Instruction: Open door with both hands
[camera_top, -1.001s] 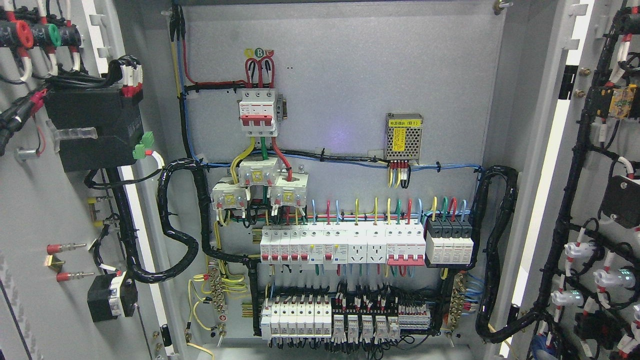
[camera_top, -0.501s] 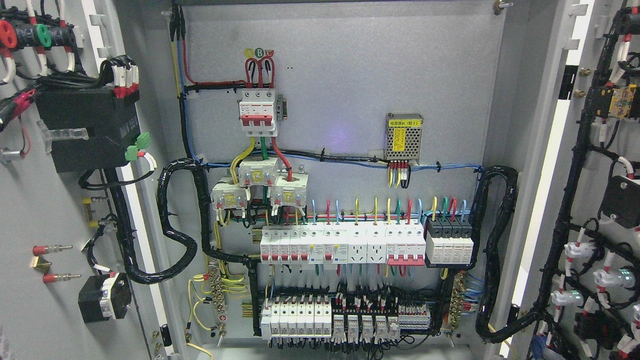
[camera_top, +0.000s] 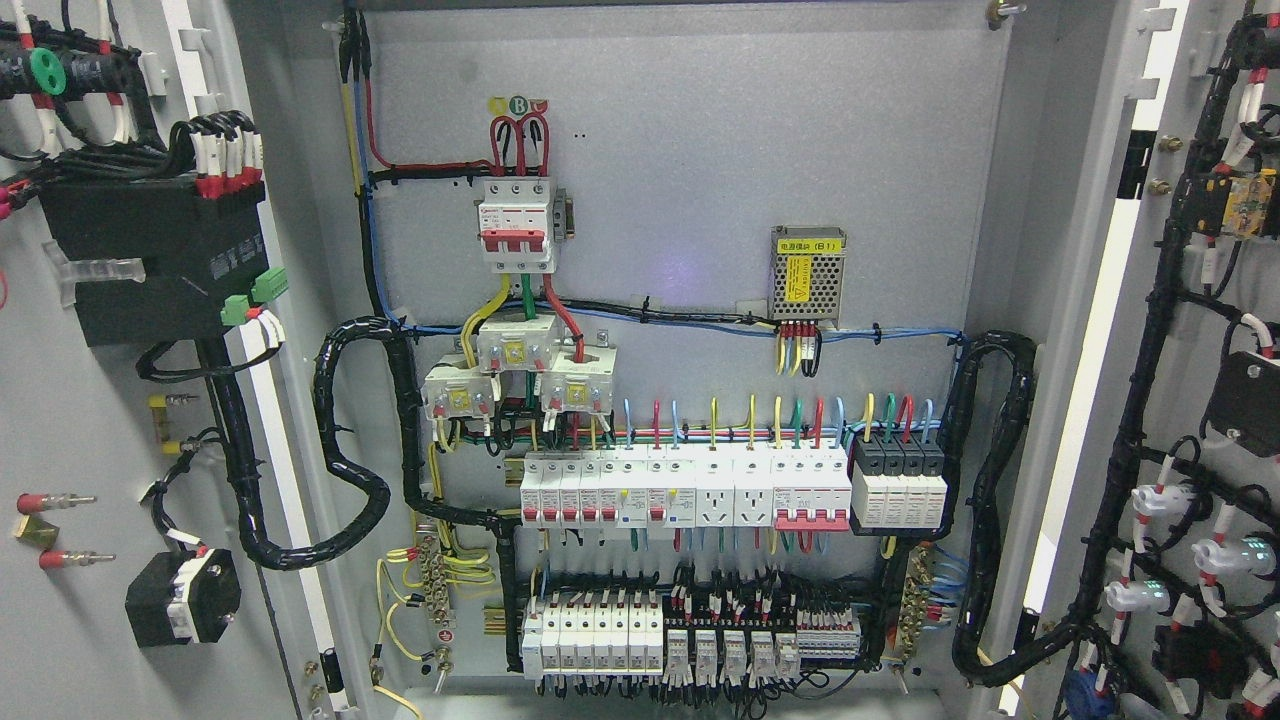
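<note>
Two grey doors (camera_top: 90, 420), wide open

No arm, wrist or hand in the head view: left and right are both outside the frame.

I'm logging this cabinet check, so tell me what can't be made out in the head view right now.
- Robot's hands: out of frame, so any hold on the doors is unknown.
- Left door: outer edge and handle cut off by the left border.
- Right door: cut off by the right border.
- Yellow label: print too small.
</note>
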